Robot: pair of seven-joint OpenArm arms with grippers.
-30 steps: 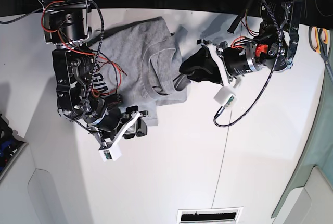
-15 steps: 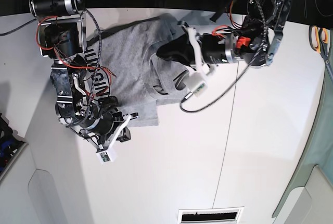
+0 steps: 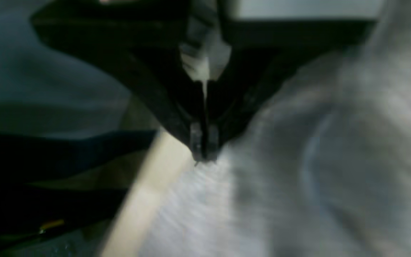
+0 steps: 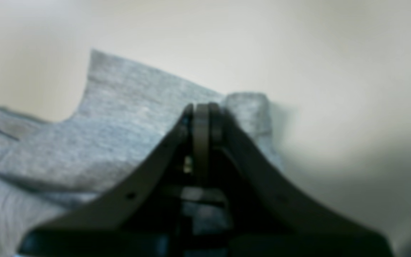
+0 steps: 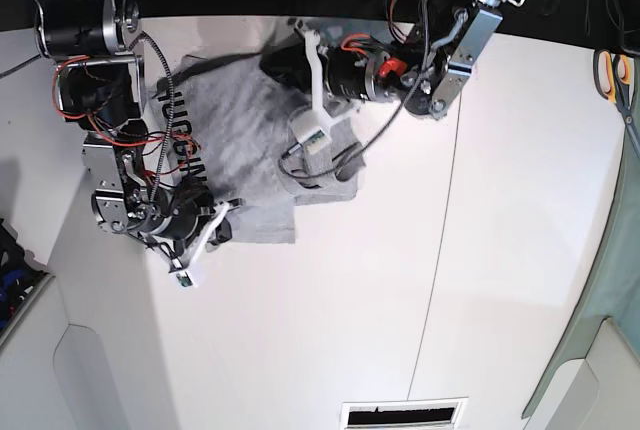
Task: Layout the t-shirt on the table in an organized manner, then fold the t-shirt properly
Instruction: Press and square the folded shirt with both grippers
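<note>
Grey heather cotton fills most of what I see: the t-shirt (image 5: 245, 155) lies bunched on the far left part of the white bench (image 5: 400, 280), folded over itself, with black block lettering showing along its left edge near my right arm.

My right hand (image 4: 202, 107) is clenched, its two dark fingers pressed together at the tips. They sit against a small raised fold of the shirt's edge, with bare bench beyond it; the view is blurred, so I cannot tell whether cloth is actually pinched between them. From the base view this hand (image 5: 222, 222) is at the shirt's near left corner, low on the bench.

My left hand (image 3: 204, 151) is clenched too, tips meeting right at the cloth's surface beside the pale bench edge. The picture is smeared, so whether it has fabric caught is unclear. In the base view it (image 5: 272, 62) reaches over the shirt's far side, near the collar.
</note>
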